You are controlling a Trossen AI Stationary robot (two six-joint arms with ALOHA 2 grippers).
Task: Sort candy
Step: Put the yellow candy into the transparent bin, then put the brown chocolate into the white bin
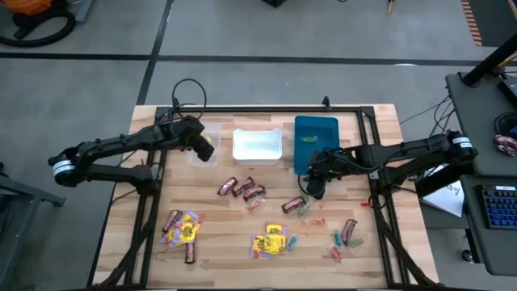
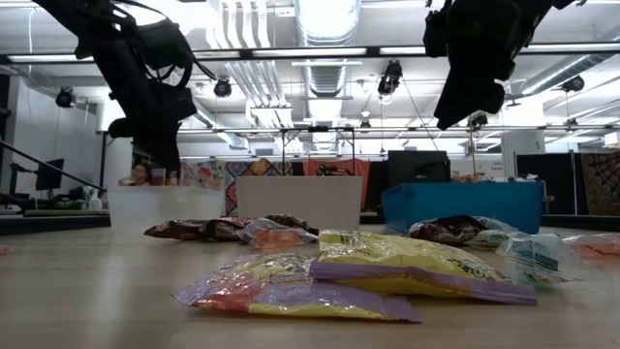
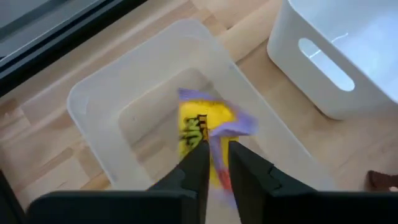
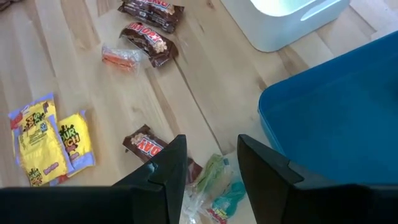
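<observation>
My left gripper (image 3: 216, 165) hangs over the clear bin (image 3: 118, 106) at the table's far left (image 1: 202, 150), shut on a yellow packet (image 3: 200, 127). My right gripper (image 4: 211, 168) is open and empty, raised above the table beside the blue bin (image 4: 329, 106), over a brown bar (image 4: 146, 147) and green and teal pieces (image 4: 219, 186). More yellow packets lie flat at the near side (image 1: 182, 228) (image 1: 271, 241). Brown bars (image 1: 242, 188) rest mid-table, and small pieces (image 1: 343, 238) lie near right. My left gripper pinches the yellow packet by its purple-edged end (image 3: 214, 146) between the two fingers (image 3: 198, 163), coming from above and pointing down. The packet is lifted clear and hangs from the fingertips into the clear bin's mouth, its far end (image 3: 186, 96) toward the bin's floor.
A white bin (image 1: 257, 145) stands between the clear bin and the blue bin (image 1: 315, 139) along the far side. A black frame rail (image 1: 266, 109) borders the wooden table. Bare wood lies between the candy piles at mid-table.
</observation>
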